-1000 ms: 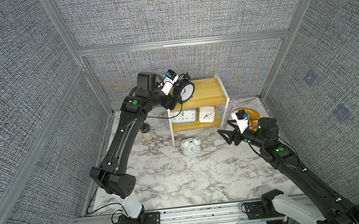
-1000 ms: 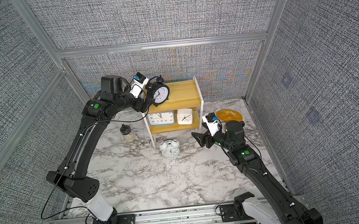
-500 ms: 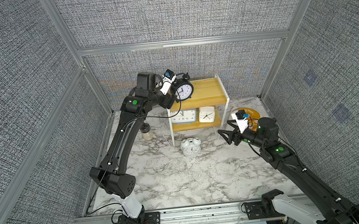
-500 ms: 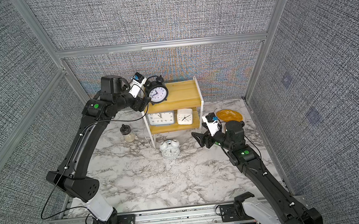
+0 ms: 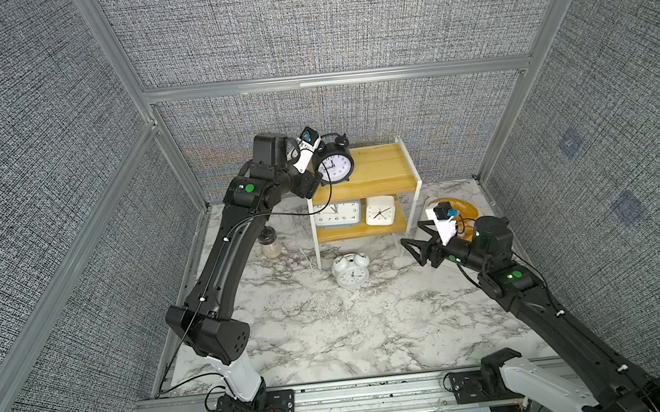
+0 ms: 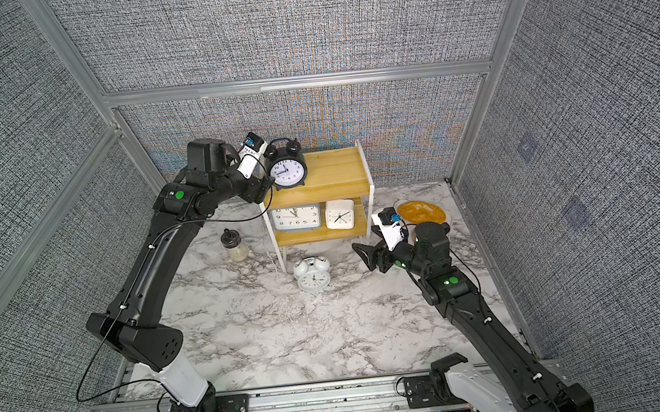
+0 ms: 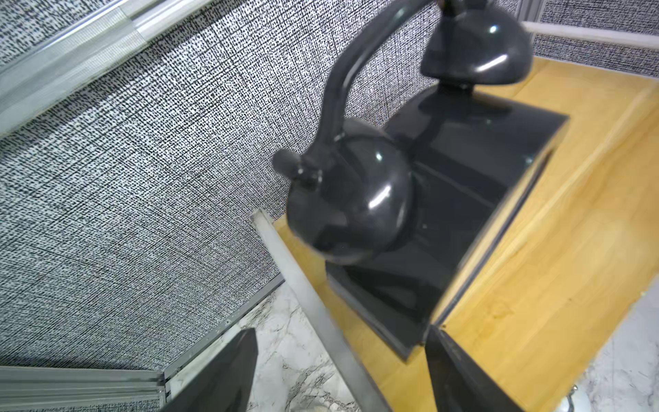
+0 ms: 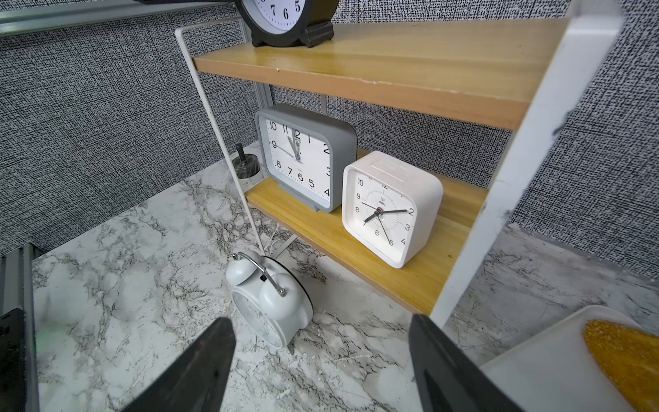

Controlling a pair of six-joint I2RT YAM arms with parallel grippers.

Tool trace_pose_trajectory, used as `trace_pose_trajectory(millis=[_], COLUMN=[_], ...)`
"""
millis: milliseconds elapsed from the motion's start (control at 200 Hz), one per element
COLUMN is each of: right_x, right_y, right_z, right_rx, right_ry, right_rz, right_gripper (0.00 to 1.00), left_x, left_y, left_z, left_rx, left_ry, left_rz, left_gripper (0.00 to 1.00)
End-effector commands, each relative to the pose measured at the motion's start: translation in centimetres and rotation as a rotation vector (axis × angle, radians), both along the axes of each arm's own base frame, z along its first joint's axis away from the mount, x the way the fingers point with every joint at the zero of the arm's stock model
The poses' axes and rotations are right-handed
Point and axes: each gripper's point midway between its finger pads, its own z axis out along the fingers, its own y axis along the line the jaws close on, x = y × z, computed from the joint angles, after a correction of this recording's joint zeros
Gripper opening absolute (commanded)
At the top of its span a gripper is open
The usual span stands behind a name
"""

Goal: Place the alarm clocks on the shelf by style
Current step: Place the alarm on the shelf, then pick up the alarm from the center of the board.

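Note:
The black twin-bell clock [image 5: 335,168] [image 6: 286,170] stands upright at the left end of the shelf's top board [image 5: 378,169] [image 6: 338,177]. My left gripper [image 5: 322,178] [image 7: 342,356] sits at its left side, open. One fingertip [image 7: 437,339] is at the clock's front rim, the other well clear of it. On the lower board stand the grey-blue clock [image 5: 337,213] [image 8: 303,157] and the small white square clock [image 5: 379,210] [image 8: 388,210]. The white twin-bell clock [image 5: 351,271] [image 8: 271,303] stands on the table before the shelf. To its right hangs my right gripper [image 5: 412,244] [image 8: 321,342], open and empty.
A small glass jar with a black lid [image 5: 269,244] [image 6: 233,245] stands left of the shelf. A white tray [image 8: 535,374] with bread [image 5: 463,210] lies at the back right, behind my right wrist. Grey fabric walls close in the back and sides.
The black clock went from tilted at the shelf's left front to upright on the top board, carried back by my left gripper. The right arm has not moved.

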Motion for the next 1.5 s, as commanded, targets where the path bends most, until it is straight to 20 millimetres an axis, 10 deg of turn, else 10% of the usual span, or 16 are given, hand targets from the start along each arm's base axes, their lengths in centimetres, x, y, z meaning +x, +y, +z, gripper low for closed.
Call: trace_pose_trajectory(millis=[0,691,1141,1496], right_x=[0.0,-1.1,-3.0,-4.7], right_y=[0.0,0.3,0.2,0.5], right_z=[0.3,-1.4,-3.9,-6.0], right_rx=[0.001,-0.036,0.010,0.076], right_ry=[-0.011,-0.018,-0.016,0.020], right_rz=[0.001,0.045,0.022,0.012], right_gripper=[0.81,0.81,0.79,0.76], left_x=[0.2,-7.4,-18.6,-16.3], left_y=[0.3,2.7,0.8,-3.5], left_z=[0.9,2.3,-7.1,-15.2], left_rx=[-0.011,-0.070,-0.267,-0.271], left_ry=[-0.033,-0.078,0.162,0.330], left_rz=[0.023,-0.028,-0.319,-0.392], left_gripper=[0.80,0.91,0.69,0.49])
